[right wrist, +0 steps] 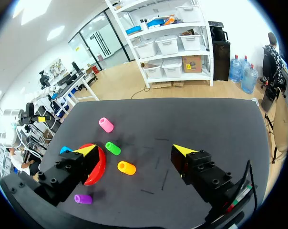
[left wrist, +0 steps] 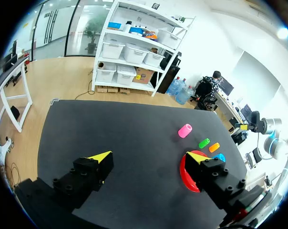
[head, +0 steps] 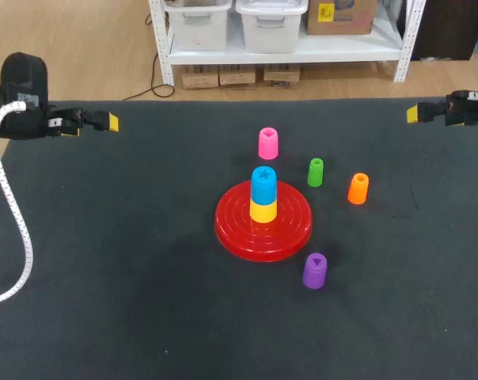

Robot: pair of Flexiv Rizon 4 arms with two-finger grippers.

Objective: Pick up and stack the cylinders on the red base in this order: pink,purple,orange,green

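Four plastic pieces stand on the dark table (head: 104, 277) near the round red base (head: 290, 229): pink cylinder (head: 268, 143) behind it, green cylinder (head: 316, 172) and orange cylinder (head: 358, 188) at its right, purple cylinder (head: 315, 271) in front. Left gripper (left wrist: 149, 160) and right gripper (right wrist: 134, 149) are wide open, holding nothing.

The left gripper (left wrist: 149, 157) hangs open and empty over the dark grey cloth-covered table (left wrist: 115, 133), its black fingers (left wrist: 87, 174) with yellow tips set wide apart. One finger partly hides the round red plastic base (left wrist: 184, 174). Past that base a blue cylinder (left wrist: 220, 157) peeks out, with the orange cylinder (left wrist: 214, 147), the green cylinder (left wrist: 204, 142) and the pink cylinder (left wrist: 184, 130) in a row beyond it.
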